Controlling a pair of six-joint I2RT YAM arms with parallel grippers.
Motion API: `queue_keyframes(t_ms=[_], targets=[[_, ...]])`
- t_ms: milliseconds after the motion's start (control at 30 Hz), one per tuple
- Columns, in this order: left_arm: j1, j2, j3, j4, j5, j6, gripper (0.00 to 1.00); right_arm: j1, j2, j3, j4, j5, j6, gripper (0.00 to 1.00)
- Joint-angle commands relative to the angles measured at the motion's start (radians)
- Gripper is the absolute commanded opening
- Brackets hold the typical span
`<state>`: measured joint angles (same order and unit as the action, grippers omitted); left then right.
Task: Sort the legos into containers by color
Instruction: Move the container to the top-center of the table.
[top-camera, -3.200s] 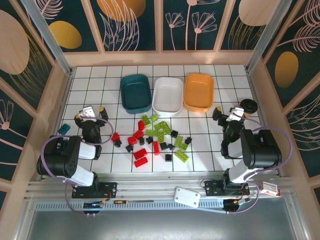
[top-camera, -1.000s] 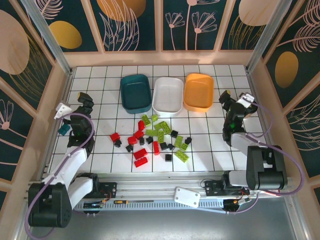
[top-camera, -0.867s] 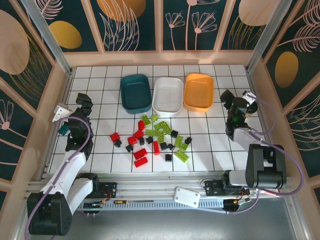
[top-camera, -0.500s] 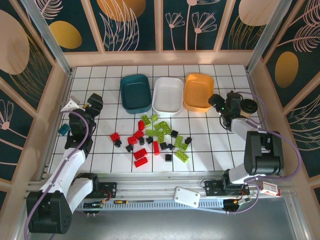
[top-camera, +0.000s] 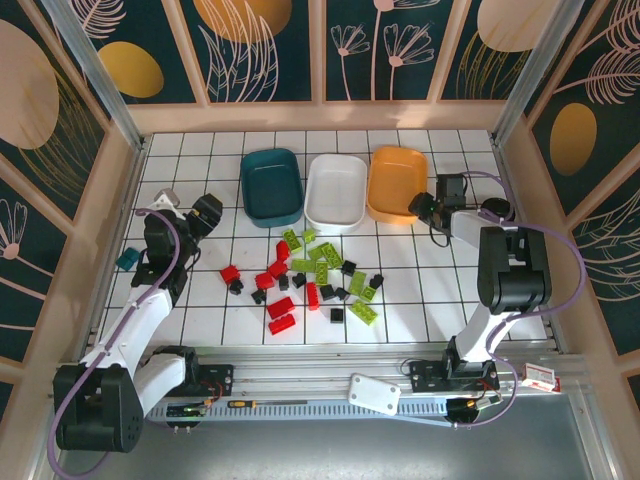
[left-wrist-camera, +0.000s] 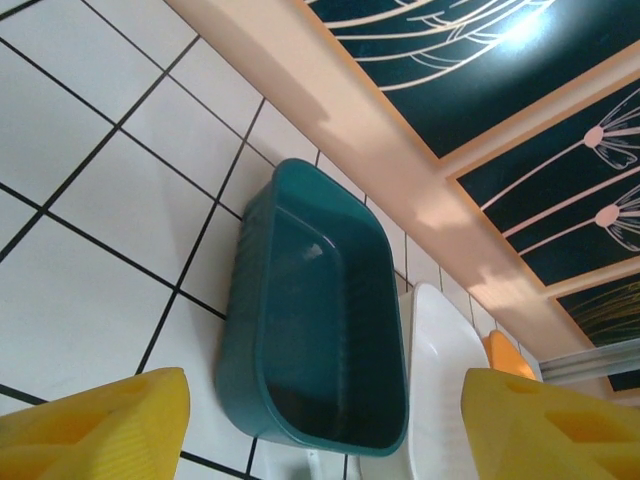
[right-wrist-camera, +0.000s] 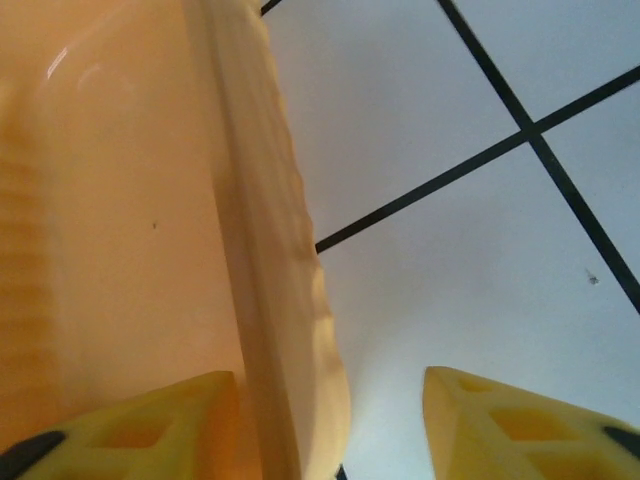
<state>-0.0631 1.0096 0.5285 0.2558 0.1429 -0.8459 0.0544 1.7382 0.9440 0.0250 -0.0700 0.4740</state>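
Currently | left gripper is held spread wide, nothing between its fingers, facing the dark teal tray | legos are scattered on the tiled table just before the trays | orange tray is straddled at its right rim by the right gripper, fingers parted

The table has a white tiled top with black grid lines. Along its far side three empty trays stand in a row, close together: a teal tray on the left, a white tray in the middle and an orange tray on the right. Nearer, in the middle of the table, small bricks lie scattered: red bricks mostly to the left, green bricks mostly to the right, and black bricks mixed among both. A lone teal block lies at the left edge. A dark-lidded cup, partly hidden, stands right of the orange tray.
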Motion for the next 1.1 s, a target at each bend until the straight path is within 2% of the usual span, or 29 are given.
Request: queue_keyframes(t_ms=[0,167,400,500,733,800,833,933,1000,1067], targets=[[-0.016,-0.003,-0.001,-0.032,0.029,0.022,0.72,0.001,0.003,0.024,-0.072,0.021,-0.04,0.39],[-0.049,0.001,0.025,-0.071,0.013,0.038,0.72,0.0,-0.014,0.015,-0.134,0.065,-0.082,0.15],[-0.07,0.006,0.041,-0.081,0.018,0.038,0.73,0.026,-0.054,0.019,-0.205,0.081,-0.118,0.04],[-0.073,0.007,0.039,-0.082,0.021,0.033,0.73,0.051,-0.048,0.039,-0.235,0.12,-0.097,0.04],[-0.076,-0.006,0.038,-0.092,0.029,0.037,0.74,0.12,-0.009,0.08,-0.228,0.103,-0.02,0.08],[-0.078,-0.011,0.04,-0.098,0.031,0.04,0.75,0.137,0.007,0.095,-0.225,0.105,-0.002,0.12],[-0.078,-0.014,0.042,-0.103,0.032,0.043,0.81,0.145,0.016,0.105,-0.227,0.108,0.007,0.17],[-0.078,-0.02,0.042,-0.112,0.034,0.05,0.82,0.157,0.02,0.104,-0.211,0.105,0.034,0.26],[-0.078,-0.026,0.041,-0.115,0.038,0.051,0.82,0.157,0.012,0.09,-0.197,0.111,0.061,0.24],[-0.079,-0.033,0.035,-0.115,0.038,0.048,0.82,0.155,-0.006,0.07,-0.188,0.142,0.089,0.17]])
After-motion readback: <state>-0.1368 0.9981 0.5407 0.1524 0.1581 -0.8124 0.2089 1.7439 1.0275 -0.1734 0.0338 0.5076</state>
